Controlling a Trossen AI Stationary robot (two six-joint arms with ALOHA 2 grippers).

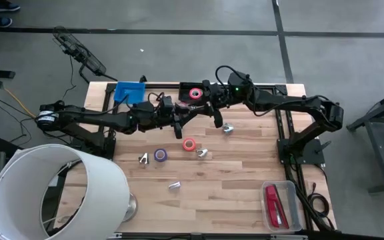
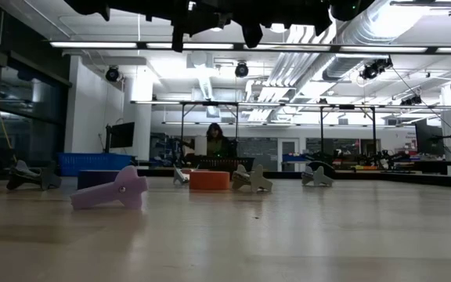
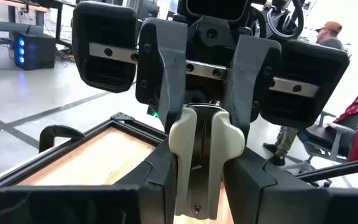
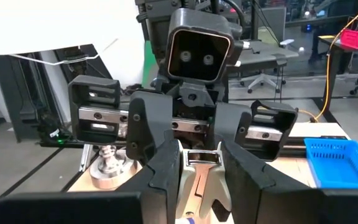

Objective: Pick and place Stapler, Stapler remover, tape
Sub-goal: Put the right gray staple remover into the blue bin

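Mid-air handover above the far middle of the table: the left gripper (image 3: 205,186) is seen closed narrowly on a pale staple remover (image 3: 207,143), which is also pinched from the opposite side by the right gripper (image 4: 199,186). The two grippers are met nose to nose, well clear of the wood. Which one bears the load cannot be told, as the contact is largely hidden by the fingers.

From the grippers outward, an orange tape roll (image 1: 189,144) is found at 6 o'clock and a purple tape roll (image 1: 160,155) at 7. A pink tape roll (image 1: 196,93) lies just beyond at 12. Spare staple removers (image 1: 227,128) are scattered from 4 to 7. The stapler (image 1: 272,203) rests in a clear bin (image 1: 292,190) well apart at 5 o'clock.

For a clean transfer, the receiving grip should be confirmed firm before the other jaws are eased. The arms should be drawn straight apart so the remover is not twisted or dropped.
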